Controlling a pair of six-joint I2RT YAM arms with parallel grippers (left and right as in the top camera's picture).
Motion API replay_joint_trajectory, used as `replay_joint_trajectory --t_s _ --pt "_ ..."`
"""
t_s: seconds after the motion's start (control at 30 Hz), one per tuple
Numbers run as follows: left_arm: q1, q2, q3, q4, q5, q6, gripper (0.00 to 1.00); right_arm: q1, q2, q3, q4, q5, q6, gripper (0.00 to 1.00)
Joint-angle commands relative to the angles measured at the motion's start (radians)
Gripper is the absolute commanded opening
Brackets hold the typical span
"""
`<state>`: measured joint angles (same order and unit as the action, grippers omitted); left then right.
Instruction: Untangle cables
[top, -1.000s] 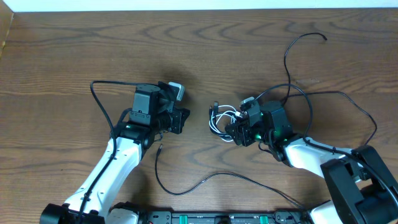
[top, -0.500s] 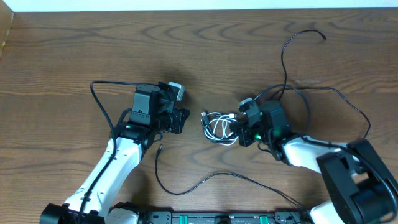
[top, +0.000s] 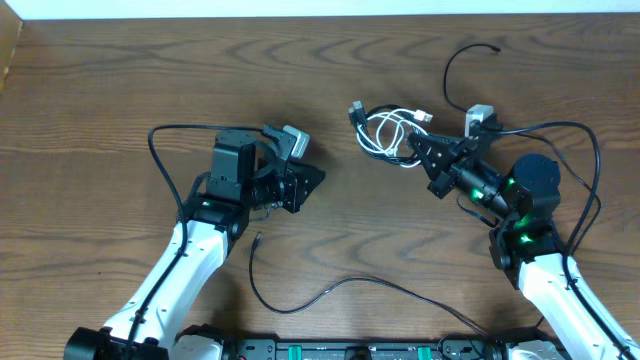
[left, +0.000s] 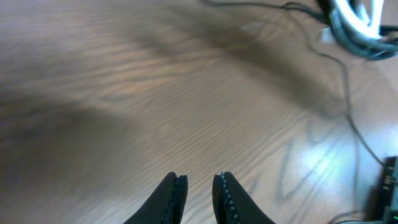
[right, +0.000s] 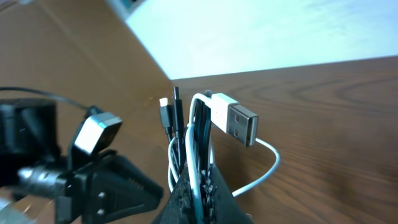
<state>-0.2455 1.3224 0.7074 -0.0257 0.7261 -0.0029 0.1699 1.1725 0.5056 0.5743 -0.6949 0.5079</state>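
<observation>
- The right gripper (top: 418, 152) is clamped on a bunch of cables (top: 383, 128) over the far right-centre of the table (top: 120, 80). The loops fan out from its fingertips toward the left.
- In the right wrist view the gripper (right: 198, 183) pinches the cables (right: 199, 134) between closed fingers. White and black strands stand up out of the tips.
- A white plug (right: 236, 121) with a metal end tops the bunch, and two small plug ends poke up just to its left.
- The bunch hangs well clear of the wood.
- The left gripper (top: 308, 180) sits near mid-table, well apart from the bunch and pointing toward it.
- In the left wrist view its tips (left: 199, 186) stand a narrow gap apart over bare wood, holding nothing. The cables (left: 357, 28) show as a blur in the top right corner.
- A black cord (top: 345, 282) lies loose along the near edge, held by neither arm, with one end near the left arm.
</observation>
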Motion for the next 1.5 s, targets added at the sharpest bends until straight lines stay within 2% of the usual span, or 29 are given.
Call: replay_joint_trajectory --t_s 0.0,0.07,0.17,0.23,0.33,0.5,0.57,0.7,0.77,0.83,1.03,1.13,1.2,1.47 --pt "-0.003 -0.003 0.01 0.057 0.104 -0.001 0.2 -0.007 -0.01 0.002 0.019 -0.16 -0.08 0.01" --pt "-0.002 -0.004 0.01 0.101 0.104 0.009 0.12 -0.013 -0.01 0.002 0.021 -0.232 -0.14 0.01" --pt "-0.002 -0.006 0.01 0.175 0.104 0.01 0.09 -0.04 -0.01 0.002 0.017 -0.336 -0.212 0.01" --pt "0.004 -0.018 0.01 0.22 0.104 0.027 0.09 -0.071 -0.009 0.002 0.006 -0.43 -0.266 0.01" --pt "0.029 -0.041 0.01 0.241 0.104 0.114 0.09 -0.113 -0.009 0.002 -0.046 -0.496 -0.336 0.01" --pt "0.061 -0.093 0.01 0.294 0.106 0.115 0.09 -0.126 -0.009 0.002 -0.097 -0.548 -0.405 0.01" --pt "0.059 -0.104 0.01 0.322 0.156 0.115 0.1 -0.12 -0.009 0.002 -0.097 -0.58 -0.438 0.01" --pt "0.059 -0.106 0.01 0.369 0.389 0.116 0.17 -0.109 -0.009 0.002 -0.097 -0.61 -0.455 0.01" --pt "0.059 -0.106 0.01 0.368 0.43 0.12 0.17 -0.107 -0.009 0.002 -0.096 -0.634 -0.465 0.01" --pt "0.059 -0.105 0.01 0.368 0.477 0.139 0.26 -0.106 -0.009 0.002 -0.097 -0.659 -0.473 0.01" --pt "0.037 -0.1 0.01 0.364 0.546 0.141 0.31 -0.094 -0.009 0.002 -0.096 -0.682 -0.481 0.01" --pt "0.002 -0.099 0.01 0.308 0.545 0.142 0.31 -0.082 -0.009 0.002 -0.096 -0.702 -0.5 0.01" --pt "-0.01 -0.091 0.01 0.276 0.537 0.142 0.35 -0.076 -0.009 0.002 -0.095 -0.707 -0.506 0.01" --pt "-0.013 -0.061 0.01 0.27 0.539 0.141 0.43 -0.076 -0.009 0.002 -0.096 -0.707 -0.506 0.01"
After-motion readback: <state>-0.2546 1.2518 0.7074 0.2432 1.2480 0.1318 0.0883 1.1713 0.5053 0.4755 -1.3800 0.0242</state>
